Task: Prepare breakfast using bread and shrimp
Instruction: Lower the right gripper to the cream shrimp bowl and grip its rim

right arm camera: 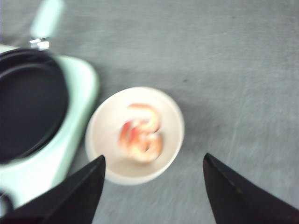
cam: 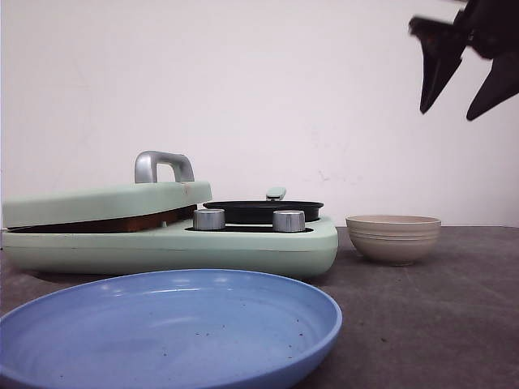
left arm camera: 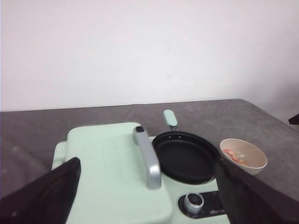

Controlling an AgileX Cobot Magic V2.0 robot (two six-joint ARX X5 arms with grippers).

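Shrimp: curled pink-orange pieces lying in my bowl; the right wrist view is blurred, so I cannot count them.
Bowl: beige, ribbed, upright on the table, just to the right of the cooker and apart from it.
Bread: only a brown edge shows in the gap under the cooker's lid; I cannot tell more.
Cooker: pale green, with a lid lowered on its left half, a metal handle on top, a black pan on its right half and two silver knobs in front.
Plate: blue, nearest the camera, in front of the cooker.
My right end effector: released, fingers spread, raised above the bowl, grasping nothing.
My left end effector: released, fingers wide apart, above the cooker's lid.
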